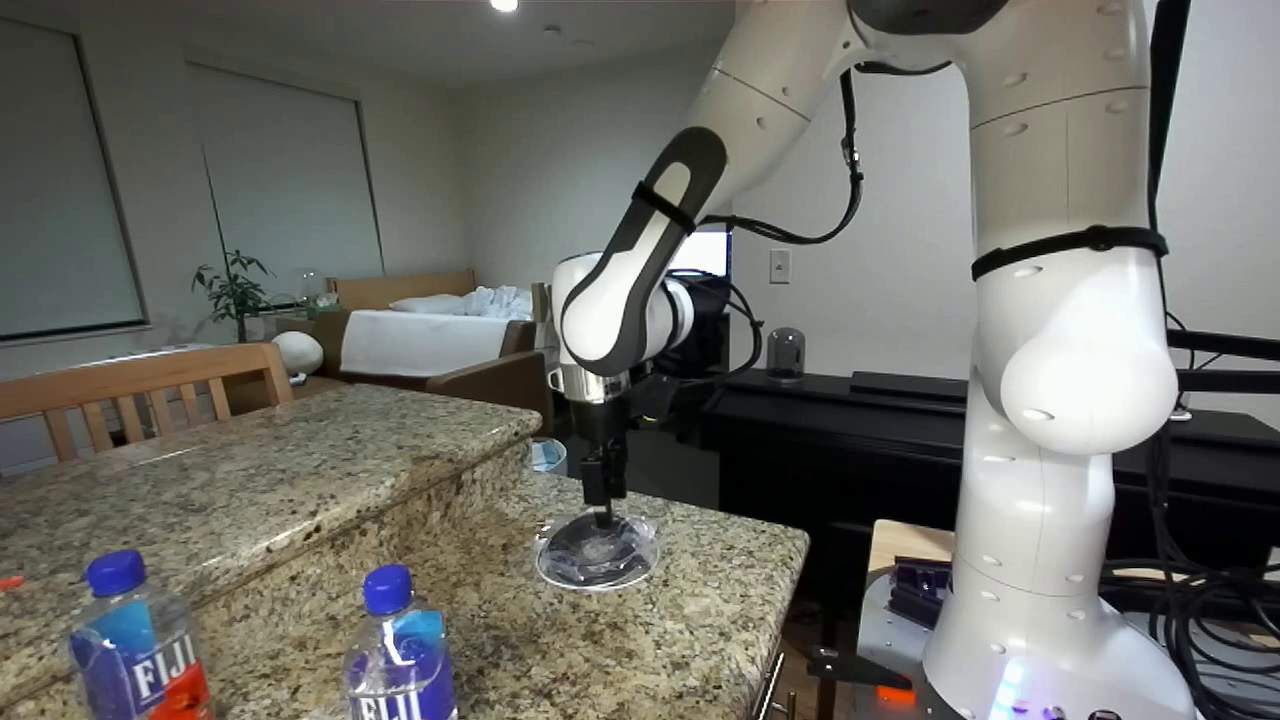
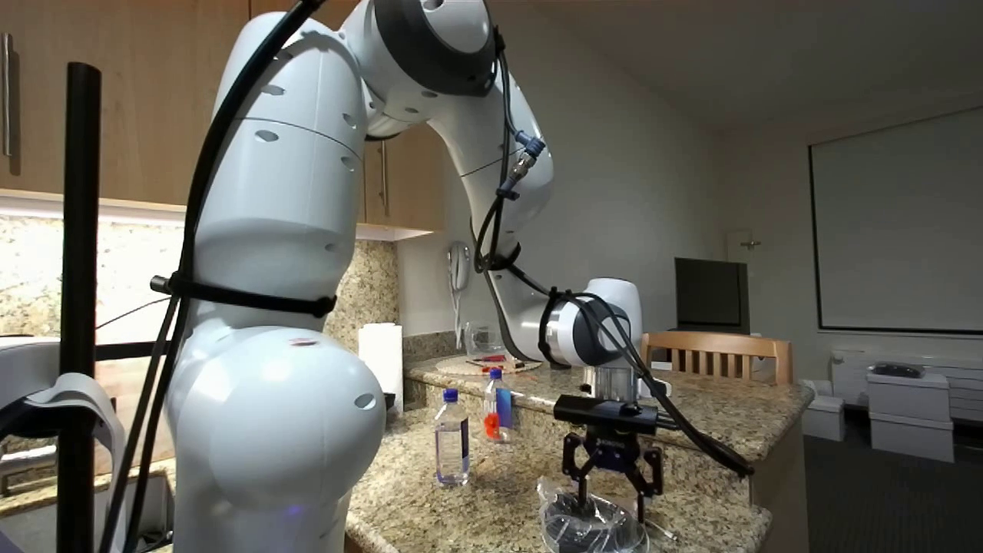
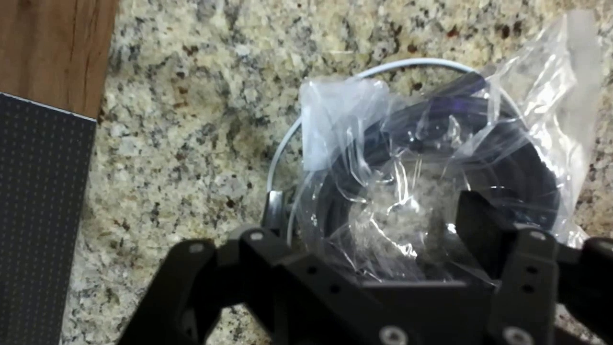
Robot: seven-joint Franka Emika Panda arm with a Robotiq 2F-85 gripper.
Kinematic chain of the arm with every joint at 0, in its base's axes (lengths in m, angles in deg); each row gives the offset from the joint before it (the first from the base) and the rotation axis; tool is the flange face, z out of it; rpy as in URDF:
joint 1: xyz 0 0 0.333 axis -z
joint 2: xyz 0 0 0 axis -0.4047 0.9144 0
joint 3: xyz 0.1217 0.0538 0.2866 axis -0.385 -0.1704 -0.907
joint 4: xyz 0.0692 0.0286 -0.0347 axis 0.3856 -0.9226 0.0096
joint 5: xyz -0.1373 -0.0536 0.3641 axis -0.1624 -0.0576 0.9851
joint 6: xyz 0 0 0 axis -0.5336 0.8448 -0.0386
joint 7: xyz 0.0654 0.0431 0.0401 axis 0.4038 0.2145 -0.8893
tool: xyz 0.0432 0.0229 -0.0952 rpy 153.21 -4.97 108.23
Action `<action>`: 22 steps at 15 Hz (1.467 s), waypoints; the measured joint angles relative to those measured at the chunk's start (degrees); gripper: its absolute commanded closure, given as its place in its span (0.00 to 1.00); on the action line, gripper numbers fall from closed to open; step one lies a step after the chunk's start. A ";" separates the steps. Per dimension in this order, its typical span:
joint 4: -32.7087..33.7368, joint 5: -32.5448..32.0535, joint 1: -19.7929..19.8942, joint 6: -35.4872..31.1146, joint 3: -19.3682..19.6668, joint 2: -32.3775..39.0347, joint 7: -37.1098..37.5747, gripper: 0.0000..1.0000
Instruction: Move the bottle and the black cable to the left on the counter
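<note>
A black cable [image 1: 563,556] lies coiled in a clear plastic bag on the granite counter. The coil also shows in an exterior view [image 2: 572,531] and in the wrist view [image 3: 534,167]. My gripper [image 2: 610,503] is open and points down at the coil. In the wrist view my gripper [image 3: 373,206] has one fingertip over the ring's hole and the other outside its left side, so part of the coil lies between them. Two FIJI bottles with blue caps stand upright: one bottle [image 1: 405,670] on the lower counter, another bottle [image 1: 140,650] nearer the raised ledge; both show in both exterior views.
The raised granite ledge [image 1: 270,480] runs alongside the lower counter. A thin white cable [image 3: 416,62] loops around the bagged coil. The counter's edge [image 1: 790,590] faces the robot base. A paper towel roll [image 2: 381,361] and a wooden chair [image 2: 714,353] stand farther off.
</note>
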 measured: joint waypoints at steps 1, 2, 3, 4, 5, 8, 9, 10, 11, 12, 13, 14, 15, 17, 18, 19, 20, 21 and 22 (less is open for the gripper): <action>0.11 0.00 0.00 0.00 -0.01 0.18 0.00 0.00; 0.16 0.00 0.00 0.00 -0.01 0.17 0.00 0.00; 0.18 0.00 0.00 0.00 -0.01 0.17 0.00 0.00; 0.21 0.07 0.00 -0.12 -0.01 0.19 0.00 0.00; 0.24 0.57 0.01 -0.64 -0.03 0.20 0.00 0.00; 0.53 3.13 0.01 -3.65 -0.42 0.71 0.00 0.00; 0.89 4.20 0.01 -4.55 -0.71 1.21 0.00 0.00; 1.39 5.12 0.01 -5.04 -1.04 1.93 0.00 0.00; 1.96 5.75 0.01 -5.14 -1.36 2.77 0.00 0.00; 2.56 6.10 0.01 -5.14 -1.65 3.68 0.00 0.19; 3.07 6.12 0.01 -5.09 -1.85 4.62 0.10 0.26; 3.53 6.02 -0.01 -4.98 -1.94 5.57 0.42 0.32; 4.01 5.85 -0.04 -4.90 -1.95 6.49 0.94 0.40; 4.88 5.20 -0.04 -4.87 -1.87 8.16 2.27 0.53; 5.31 4.71 -0.04 -4.81 -1.76 8.87 2.92 0.59; 5.82 3.86 -0.04 -4.65 -1.54 9.36 3.73 0.66; 6.21 3.13 -0.04 -4.20 -1.33 9.51 4.52 0.71; 6.56 2.51 -0.04 -3.60 -1.24 9.50 5.00 0.77; 6.94 1.76 -0.06 -2.91 -1.17 9.50 5.49 0.83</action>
